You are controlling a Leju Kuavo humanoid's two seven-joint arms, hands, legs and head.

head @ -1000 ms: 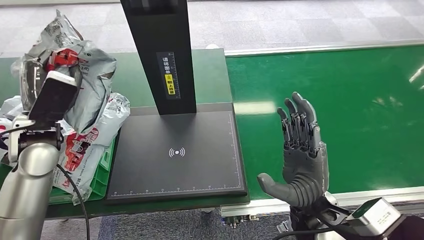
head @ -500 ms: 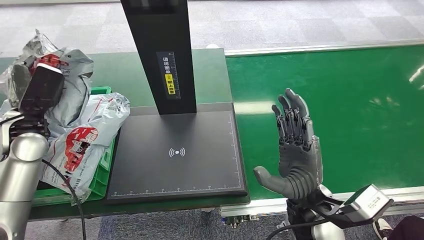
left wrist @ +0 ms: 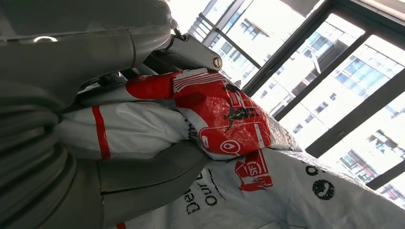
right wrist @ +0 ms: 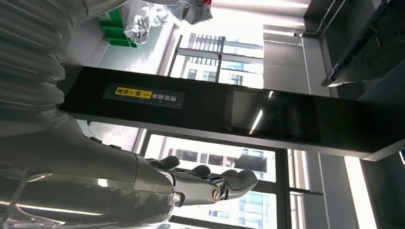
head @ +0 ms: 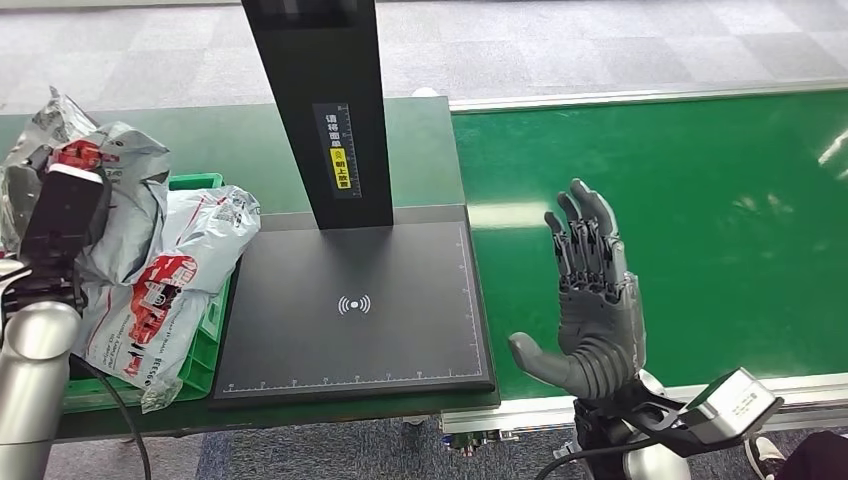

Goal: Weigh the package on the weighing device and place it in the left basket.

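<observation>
**Fingers clamped on package over left basket**

Left hand [left wrist: 71, 143] grips the grey-and-red package [head: 130, 200], held above the green basket [head: 205, 330] beside the weighing device [head: 350, 300]. Right hand [head: 595, 305] is upright over the green conveyor belt [head: 700, 200]; I see its fingers [head: 585, 235] apart, holding nothing.

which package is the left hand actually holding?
The upper grey package, gripped by the left hand over the green basket. The white-and-red package lies loose beside the scale.
</observation>
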